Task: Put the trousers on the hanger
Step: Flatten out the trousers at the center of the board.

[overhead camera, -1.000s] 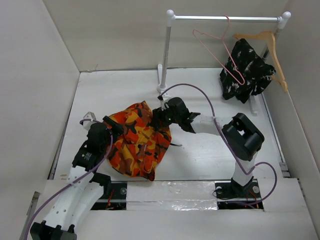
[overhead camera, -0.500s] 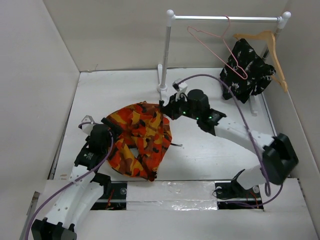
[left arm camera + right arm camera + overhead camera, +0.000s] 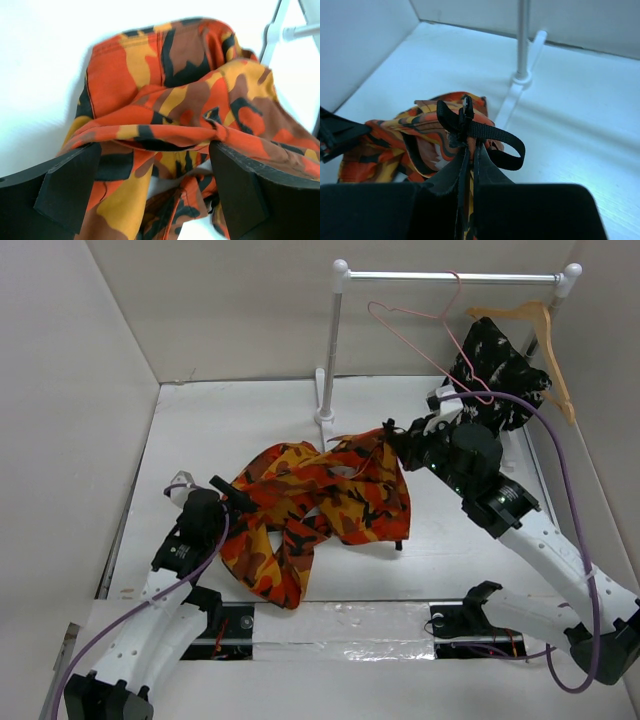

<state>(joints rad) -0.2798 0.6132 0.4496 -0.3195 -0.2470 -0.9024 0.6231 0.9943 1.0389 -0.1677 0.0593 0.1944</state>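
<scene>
On the table (image 3: 230, 410), in front of the rack post, the trousers (image 3: 320, 495) are seen drawn out in a loose, twisted band between the two arms.

- Right gripper (image 3: 395, 435): pressed together on an edge of the cloth. In the wrist view a black strap (image 3: 492, 132) is pinched along with it and loops out above the fingers. This end is raised off the table and sits nearest the rack.
- Left gripper (image 3: 218, 496): fingers spread wide. Cloth lies bunched between and beyond them, and no pinch is made.
- The hanger (image 3: 425, 345) is hooked on the rail (image 3: 450, 277) and hangs tilted, just above and beyond the right gripper. No cloth is on it yet.
- A wooden hanger (image 3: 520, 315) with a black-and-white garment (image 3: 495, 380) hangs close to its right.

The step in hand is judged to be carrying the held end up to the hanger. A few points are suggested for doing it well:

- The held end should be passed through the wire triangle and over its lower bar, not pushed against the frame. So light a wire is likely to swing or be knocked off the rail.
- The approach is best made from the left, so the neighbouring garment is not snagged.
- The pinch should be firm, since much of the weight trails below.
- With the left fingers apart, the cloth can slide out freely as it is drawn. If a drag is felt, the bunch should be cleared first.
- Enough length should be fed over the bar for the two sides to balance.
</scene>
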